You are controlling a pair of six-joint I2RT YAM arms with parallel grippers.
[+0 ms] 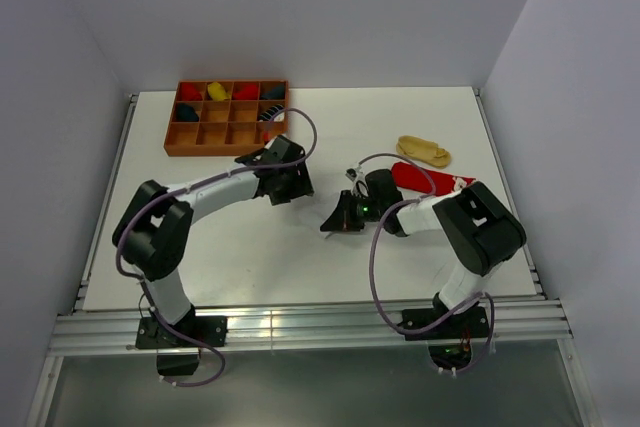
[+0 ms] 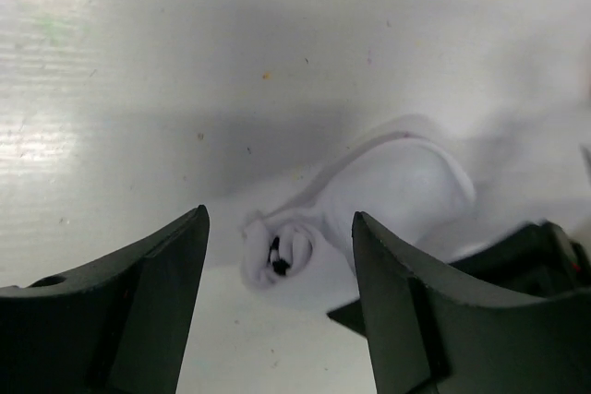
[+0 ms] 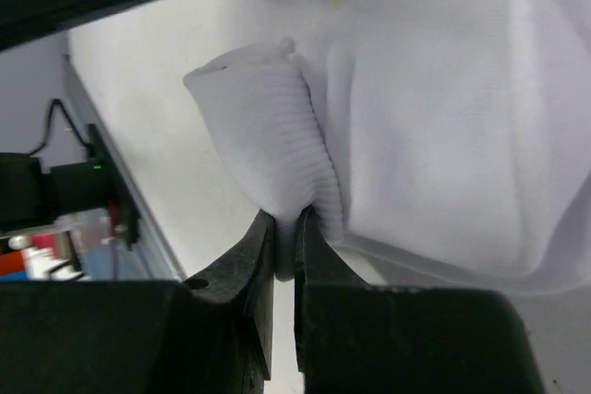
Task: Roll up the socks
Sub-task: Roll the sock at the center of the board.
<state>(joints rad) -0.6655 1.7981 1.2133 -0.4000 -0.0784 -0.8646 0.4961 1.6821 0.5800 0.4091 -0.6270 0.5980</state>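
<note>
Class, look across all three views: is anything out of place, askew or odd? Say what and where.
Nothing is spilled or damaged. The white sock lies crumpled mid-table, only one end rolled, a fold pinched in the right gripper. The red sock and tan sock lie unrolled at the right.

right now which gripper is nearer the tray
Left. The left gripper is just off the wooden tray; the right gripper is farther off, pinching the white sock.
</note>
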